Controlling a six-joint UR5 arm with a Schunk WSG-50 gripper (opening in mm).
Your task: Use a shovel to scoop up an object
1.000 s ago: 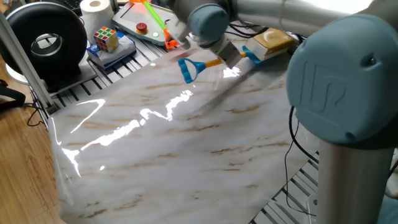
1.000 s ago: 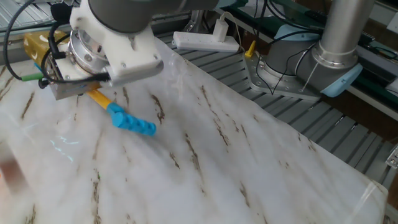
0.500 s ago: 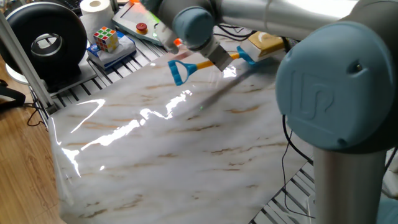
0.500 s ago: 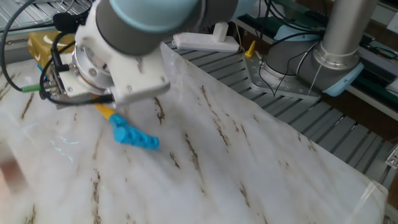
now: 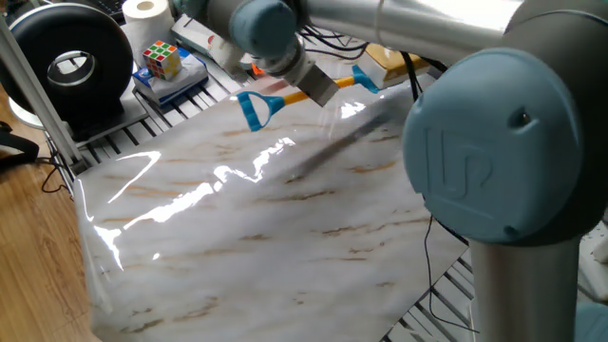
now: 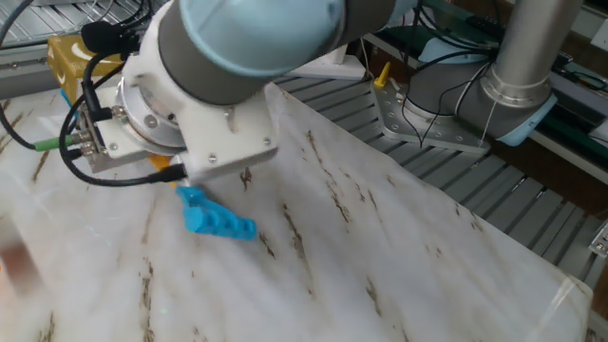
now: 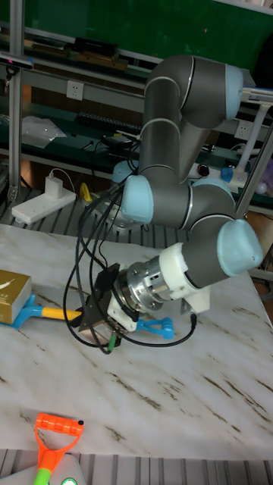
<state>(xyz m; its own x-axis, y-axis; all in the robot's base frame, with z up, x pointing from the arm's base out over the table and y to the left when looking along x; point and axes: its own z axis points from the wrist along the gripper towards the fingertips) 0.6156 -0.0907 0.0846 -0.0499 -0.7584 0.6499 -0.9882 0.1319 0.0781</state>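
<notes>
Filling the near right of one fixed view, the arm's grey-and-blue base joint (image 5: 489,161) blocks much of the marble table (image 5: 237,237) behind it. Off the table's far left edge stand a black round device (image 5: 71,62), a multicoloured puzzle cube (image 5: 160,59) on a blue pad, and a white paper roll (image 5: 147,11). In the tall fixed view an orange-and-green stick tool (image 7: 51,447) lies at the near edge, cut off by the frame's bottom.

The gripper (image 7: 97,312) is largely masked: in the other fixed view the wrist flange and its black cables cover it, and in the tall fixed view only a dark body shows, so the fingertips cannot be made out. It is clamped on the orange-yellow shaft of the shovel (image 5: 285,97), which runs through it, the blue loop end sticking out on one side and the blade on the other. The loop end hangs just over the marble in the other fixed view.

Farthest from the wrist, the light-blue blade meets the object (image 7: 14,297), a tan-yellow block at the table's edge; whether the blade is under it or merely against it cannot be told. The block lies beyond the jaws, well apart from them, along the line of the shaft.
</notes>
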